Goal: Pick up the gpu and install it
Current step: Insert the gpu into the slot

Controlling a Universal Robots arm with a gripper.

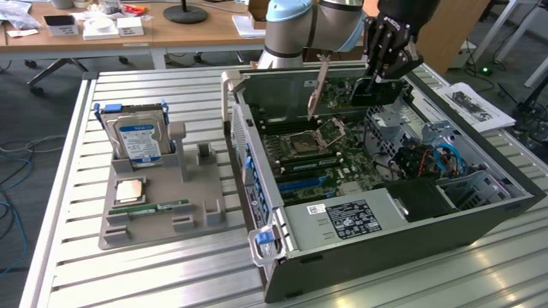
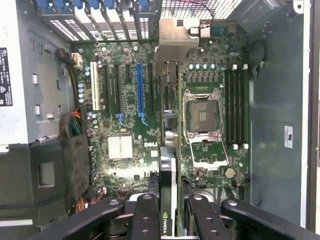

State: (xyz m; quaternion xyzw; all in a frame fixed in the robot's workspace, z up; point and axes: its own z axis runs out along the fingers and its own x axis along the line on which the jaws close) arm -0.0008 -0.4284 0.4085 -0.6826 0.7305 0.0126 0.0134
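Note:
My gripper (image 1: pixel 382 78) hangs over the open computer case (image 1: pixel 256 160), shut on the gpu (image 1: pixel 368 94). The gpu is a dark card with a tan metal end bracket (image 1: pixel 319 86) sticking out toward the exterior view's left. It is held in the air above the motherboard (image 1: pixel 319 157), clear of the slots. In the wrist view the gpu (image 2: pixel 170 165) appears edge-on as a slim strip between my black fingers (image 2: pixel 145 220), its bracket (image 2: pixel 174 40) at the far end. It lines up beside the long blue slot (image 2: pixel 140 95) and the empty processor socket (image 2: pixel 202 115).
A grey parts holder (image 1: pixel 201 221) at the exterior view's left carries a blue-labelled hard drive (image 1: pixel 138 140), a processor chip (image 1: pixel 128 190) and a green memory stick (image 1: pixel 153 208). The power supply (image 1: pixel 347 219) and cable bundles (image 1: pixel 428 160) fill the case's near end. Desks stand behind.

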